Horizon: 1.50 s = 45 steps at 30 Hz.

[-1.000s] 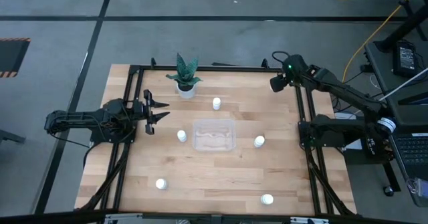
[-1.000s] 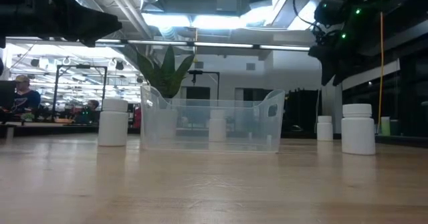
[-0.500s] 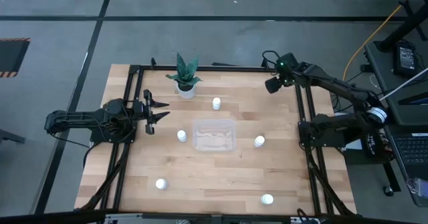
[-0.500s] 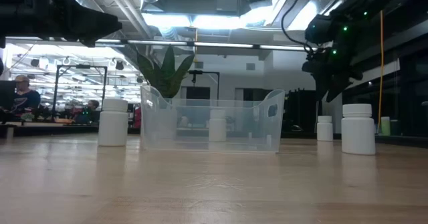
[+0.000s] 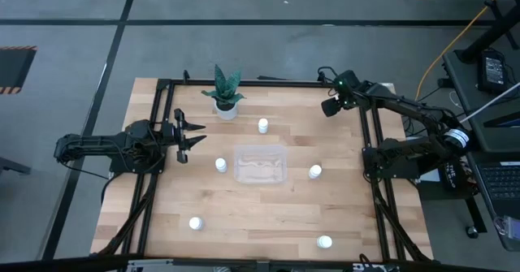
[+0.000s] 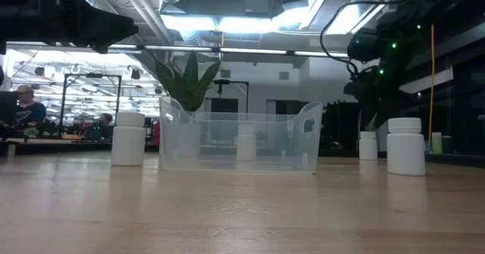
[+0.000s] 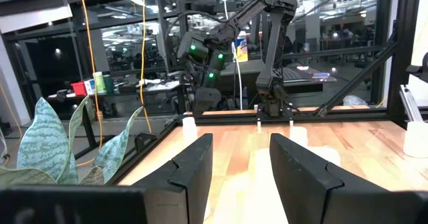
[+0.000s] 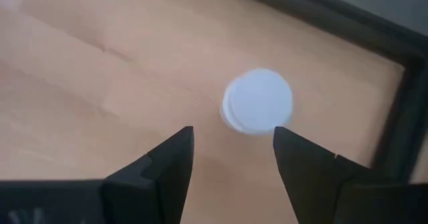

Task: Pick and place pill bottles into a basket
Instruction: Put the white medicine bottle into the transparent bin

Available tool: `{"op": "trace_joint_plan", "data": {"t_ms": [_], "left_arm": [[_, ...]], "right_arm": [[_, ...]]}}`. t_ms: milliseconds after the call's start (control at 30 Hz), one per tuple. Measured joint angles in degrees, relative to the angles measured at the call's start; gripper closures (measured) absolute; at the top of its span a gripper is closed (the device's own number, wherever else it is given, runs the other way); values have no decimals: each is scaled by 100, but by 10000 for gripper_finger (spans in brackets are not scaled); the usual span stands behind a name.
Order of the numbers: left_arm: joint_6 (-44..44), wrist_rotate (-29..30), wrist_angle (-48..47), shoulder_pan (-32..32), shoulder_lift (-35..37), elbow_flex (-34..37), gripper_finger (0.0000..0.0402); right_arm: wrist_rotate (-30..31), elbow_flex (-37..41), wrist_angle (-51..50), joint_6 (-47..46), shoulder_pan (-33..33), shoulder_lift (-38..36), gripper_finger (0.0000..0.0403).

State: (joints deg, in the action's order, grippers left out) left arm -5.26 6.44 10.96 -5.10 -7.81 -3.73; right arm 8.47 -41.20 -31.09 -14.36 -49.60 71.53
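Several small white pill bottles stand upright on the wooden table: one [image 5: 262, 126] beyond the clear basket [image 5: 260, 165], one [image 5: 220, 165] at its left, one [image 5: 314, 172] at its right, and two near the front [image 5: 195, 222] [image 5: 324, 242]. My right gripper [image 5: 329, 107] is open at the far right, pointing down over another bottle [image 8: 257, 109], whose round top shows just ahead of my fingertips [image 8: 233, 134]; it touches nothing. My left gripper [image 5: 197, 134] is open and empty at the table's left, also seen in its wrist view [image 7: 241, 140].
A white pot with a green plant [image 5: 225, 93] stands at the far left. A black frame [image 5: 370, 142] runs along the table's edges, close to my right gripper. In the low view the basket [image 6: 239, 140] stands mid-table, with bottles on either side [image 6: 127, 139] [image 6: 405, 145].
My right gripper has gone a little toward the table's left edge and down toward the table at the far right. My left arm has kept still.
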Motion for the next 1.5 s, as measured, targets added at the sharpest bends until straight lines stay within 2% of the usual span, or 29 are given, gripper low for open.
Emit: {"op": "trace_joint_plan", "data": {"t_ms": [100, 667, 1033, 1500], "left_arm": [[0, 0, 0, 2, 0, -1, 258], [0, 11, 0, 0, 0, -1, 258], [-2, 11, 0, 0, 0, -1, 258], [-2, 15, -2, 0, 0, -2, 258]], "right_arm": [[-2, 191, 438, -3, -57, 0, 194], [225, 213, 381, -165, -203, 169, 194], [245, 213, 1086, -1, -203, 751, 194], [262, 213, 1358, 208, -203, 772, 194]]}}
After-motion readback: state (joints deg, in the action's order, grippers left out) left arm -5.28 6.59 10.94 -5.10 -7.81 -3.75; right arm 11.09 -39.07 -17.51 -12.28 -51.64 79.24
